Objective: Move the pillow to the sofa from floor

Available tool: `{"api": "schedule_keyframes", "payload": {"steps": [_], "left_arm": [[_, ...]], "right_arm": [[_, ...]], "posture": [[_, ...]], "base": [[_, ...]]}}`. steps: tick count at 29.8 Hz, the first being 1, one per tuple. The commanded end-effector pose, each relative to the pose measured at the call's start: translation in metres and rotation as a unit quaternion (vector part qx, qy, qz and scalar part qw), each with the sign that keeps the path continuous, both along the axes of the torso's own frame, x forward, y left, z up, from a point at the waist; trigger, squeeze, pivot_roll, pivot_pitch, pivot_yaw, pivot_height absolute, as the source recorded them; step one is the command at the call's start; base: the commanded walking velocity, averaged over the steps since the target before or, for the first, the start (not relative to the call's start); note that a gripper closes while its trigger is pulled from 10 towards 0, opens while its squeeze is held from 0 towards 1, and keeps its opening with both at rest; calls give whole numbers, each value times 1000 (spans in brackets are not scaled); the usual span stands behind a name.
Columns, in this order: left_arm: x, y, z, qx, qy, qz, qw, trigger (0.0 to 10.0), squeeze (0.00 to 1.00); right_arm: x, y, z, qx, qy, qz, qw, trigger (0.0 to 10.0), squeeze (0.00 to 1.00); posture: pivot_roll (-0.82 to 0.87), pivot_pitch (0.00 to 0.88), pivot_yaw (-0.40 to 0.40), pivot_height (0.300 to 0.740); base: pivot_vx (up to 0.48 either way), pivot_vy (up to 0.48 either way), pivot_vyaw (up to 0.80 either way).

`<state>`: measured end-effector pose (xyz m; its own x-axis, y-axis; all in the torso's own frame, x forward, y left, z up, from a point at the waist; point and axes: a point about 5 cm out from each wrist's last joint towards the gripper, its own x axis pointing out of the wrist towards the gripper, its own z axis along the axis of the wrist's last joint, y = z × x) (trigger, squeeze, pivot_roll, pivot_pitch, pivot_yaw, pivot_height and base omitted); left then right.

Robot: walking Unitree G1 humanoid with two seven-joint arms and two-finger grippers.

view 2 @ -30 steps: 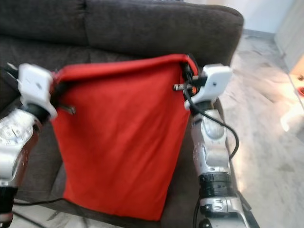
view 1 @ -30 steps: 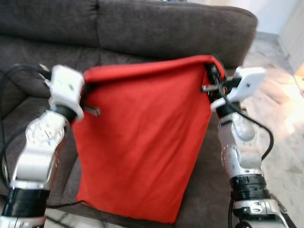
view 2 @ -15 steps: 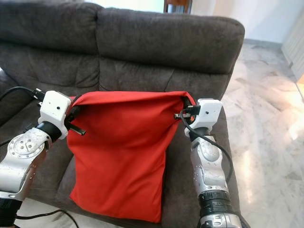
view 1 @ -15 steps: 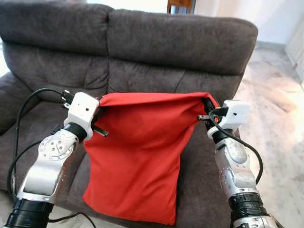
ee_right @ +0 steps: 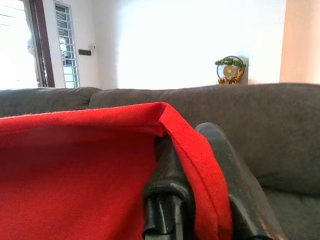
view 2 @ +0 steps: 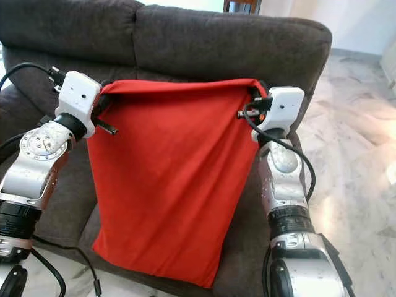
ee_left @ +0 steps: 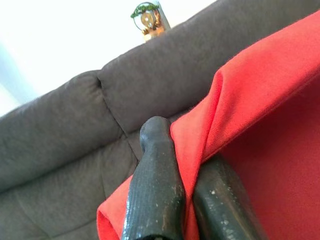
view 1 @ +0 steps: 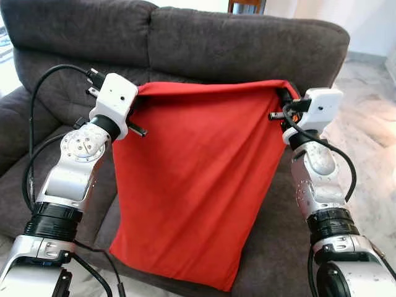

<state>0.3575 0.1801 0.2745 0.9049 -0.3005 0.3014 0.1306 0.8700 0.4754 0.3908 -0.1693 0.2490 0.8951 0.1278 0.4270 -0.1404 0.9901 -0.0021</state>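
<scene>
A flat red pillow (view 1: 192, 185) hangs in the air in front of a dark grey sofa (view 1: 247, 49), its lower edge down by the seat front. My left gripper (view 1: 135, 98) is shut on the pillow's upper left corner, and the left wrist view has red cloth pinched between the black fingers (ee_left: 155, 190). My right gripper (view 1: 283, 98) is shut on the upper right corner, with the red hem (ee_right: 200, 170) clamped between its fingers (ee_right: 235, 175). The pillow hides most of the sofa seat behind it.
The sofa's left armrest (view 1: 15, 124) bulges at the left. Pale marble floor (view 1: 371, 111) lies to the right of the sofa. Black cables (view 1: 37, 117) loop off my left arm. A small ornament (ee_right: 229, 70) stands behind the sofa back.
Both grippers have kept the pillow's top edge at about the same height against the sofa back, still shut on its corners. The camera's view has shifted.
</scene>
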Motion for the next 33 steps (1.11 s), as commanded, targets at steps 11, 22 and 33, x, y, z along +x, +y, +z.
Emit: {"api": "schedule_keyframes", "payload": {"steps": [11,22,33], "left_arm": [[-13,36,-42,-20,46,73,996,10000,0],[11,41,22,-3,-34,85,996,10000,0],[11,31,-10,6,4,67,998,10000,0]], "right_arm": [[-14,-50,-33,64,18,-95,993,10000,0],[0,-51,33,73,-69,-90,991,10000,0],[-4,-53,-5,74,-22,-100,992,10000,0]], "posture": [[81,155,4,740],[73,149,16,740],[70,164,13,740]], "base": [[0,0,0],[0,0,0],[0,0,0]]}}
